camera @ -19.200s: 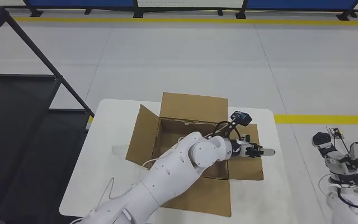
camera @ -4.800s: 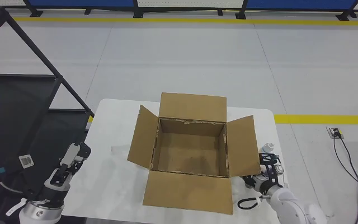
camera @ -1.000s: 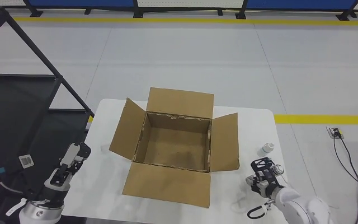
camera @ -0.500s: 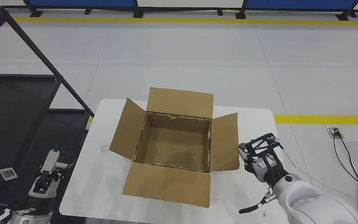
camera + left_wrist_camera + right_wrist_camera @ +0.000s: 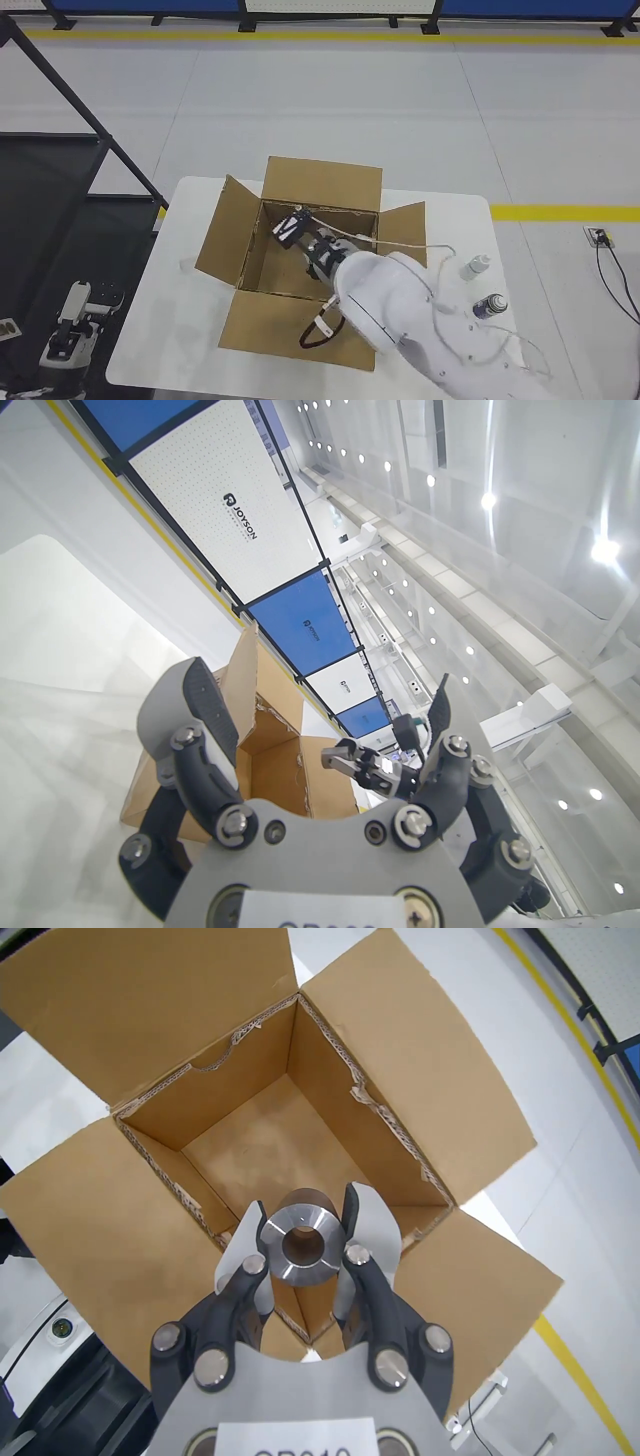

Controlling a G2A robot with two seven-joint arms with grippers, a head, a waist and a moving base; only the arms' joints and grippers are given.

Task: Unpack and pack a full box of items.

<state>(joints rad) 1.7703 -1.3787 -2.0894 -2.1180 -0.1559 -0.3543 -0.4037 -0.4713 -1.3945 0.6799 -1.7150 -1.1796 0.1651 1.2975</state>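
Top view: the cardboard box (image 5: 262, 325) stands open on the white table (image 5: 190, 250), all four flaps folded outward; the right arm (image 5: 400, 300) reaches over the near flap and into the opening; a white bottle (image 5: 475, 267) and a dark-topped container (image 5: 490, 305) stand on the table just beside the box's right flap; the left arm (image 5: 68, 335) sits off the table's left edge, well apart from the box.

Left wrist view: the left gripper (image 5: 325, 710) is spread wide with nothing between its pads; it points up towards the far wall panels and ceiling, with the box low in view.

Right wrist view: the right gripper (image 5: 305, 1213) is clamped on a steel cylinder with a central bore (image 5: 303, 1253); the pads bear on opposite sides of its curved wall, one flat end facing the camera; the cylinder hangs over the opening near one corner, and the box's cardboard floor is in plain sight below it.

Assessment: the piece is rigid, probably heavy for its bulk, and its smooth curved wall is likely to slip under a light pinch; the grip looks sound, square across the diameter; once freed it may roll or dent the cardboard, so it should be set down low on its flat end.
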